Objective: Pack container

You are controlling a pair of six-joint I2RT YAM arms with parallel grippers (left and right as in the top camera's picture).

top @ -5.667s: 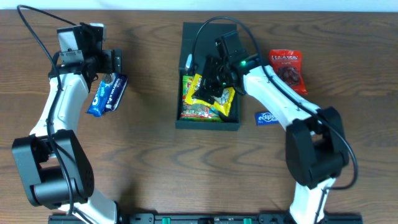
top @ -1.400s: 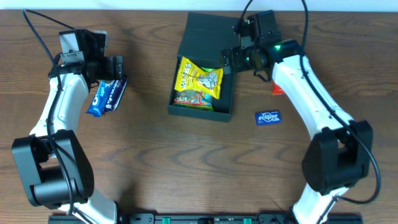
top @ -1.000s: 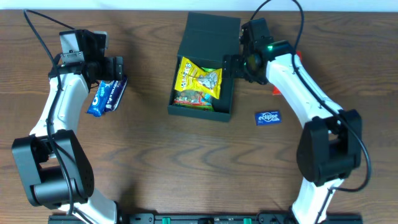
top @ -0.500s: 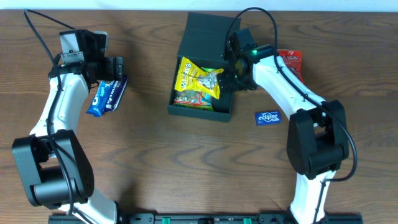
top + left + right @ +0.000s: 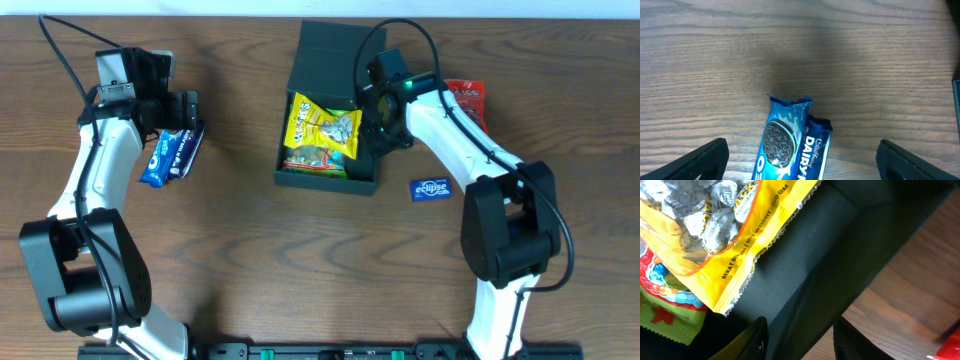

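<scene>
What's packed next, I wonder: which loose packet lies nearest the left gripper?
The blue Oreo packet, beneath the left gripper; the Eclipse pack and red packet lie beyond the container.

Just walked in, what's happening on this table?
Two robot arms are packing a dark green container, which already holds a yellow packet. The right end effector straddles its right wall; a firm grip is unclear. The left end effector hangs open over a blue Oreo bar. A red packet and a blue Eclipse pack lie outside.
</scene>
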